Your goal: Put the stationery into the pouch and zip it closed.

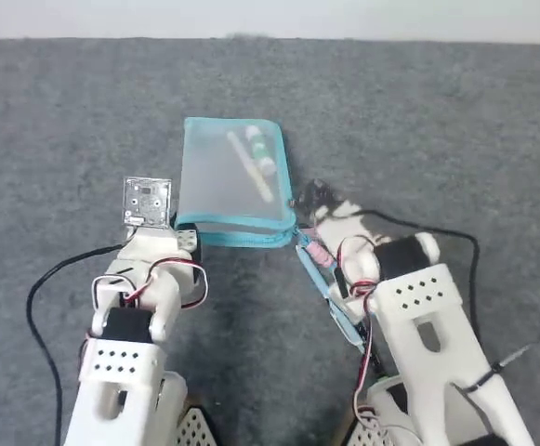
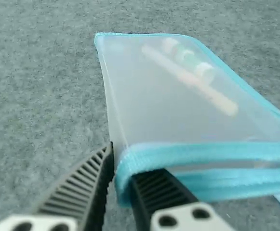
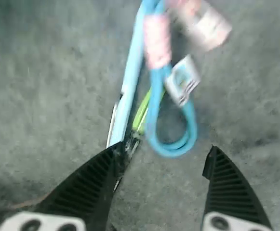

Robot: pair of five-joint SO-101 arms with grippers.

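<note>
Left end effector (image 2: 119, 168) pinches the translucent, blue-trimmed pouch (image 2: 168, 110) (pens (image 2: 193, 79) inside) at its corner; right end effector (image 3: 163, 153) gapes wide

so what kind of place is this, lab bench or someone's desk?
Probably a robot test bench: a grey felt-like mat as the work surface, a plain pale wall behind, and a pouch clamped at one corner by the left gripper.
</note>
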